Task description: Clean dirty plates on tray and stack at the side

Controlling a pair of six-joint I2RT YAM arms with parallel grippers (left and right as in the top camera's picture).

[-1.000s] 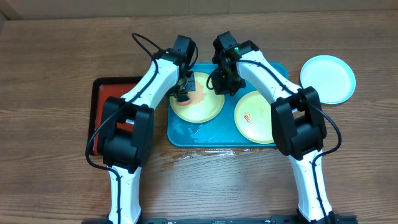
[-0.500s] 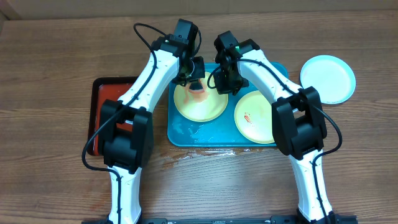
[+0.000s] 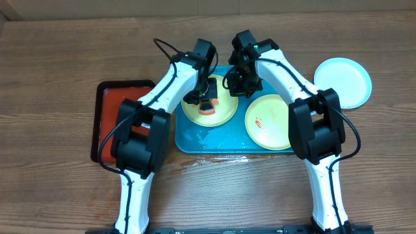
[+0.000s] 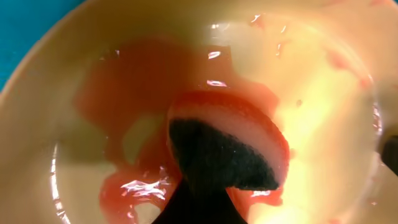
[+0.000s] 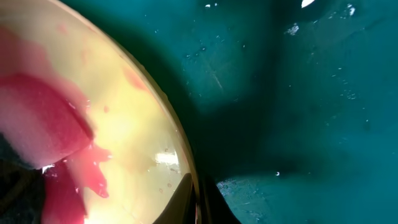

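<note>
On the turquoise tray (image 3: pixel 195 140) lie two pale yellow-green plates. My left gripper (image 3: pixel 204 96) is shut on a red sponge with a black scouring face (image 4: pixel 230 149) and presses it on the left plate (image 3: pixel 222 114), which is wet with red smears (image 4: pixel 118 81). My right gripper (image 5: pixel 199 202) is shut on that plate's rim (image 5: pixel 186 155) at its far right edge (image 3: pixel 239 84). The right plate (image 3: pixel 276 127) has a small red smear. A pale blue-white plate (image 3: pixel 342 82) lies on the table right of the tray.
A smaller red tray with a black rim (image 3: pixel 107 123) sits left of the turquoise tray. Water is pooled on the turquoise tray's front (image 3: pixel 208 138) and on the wooden table just before it (image 3: pixel 195 162).
My left gripper has carried the sponge rightward and toward the plate's middle. The left plate has shifted slightly right. My right gripper has barely moved and still holds the rim.
</note>
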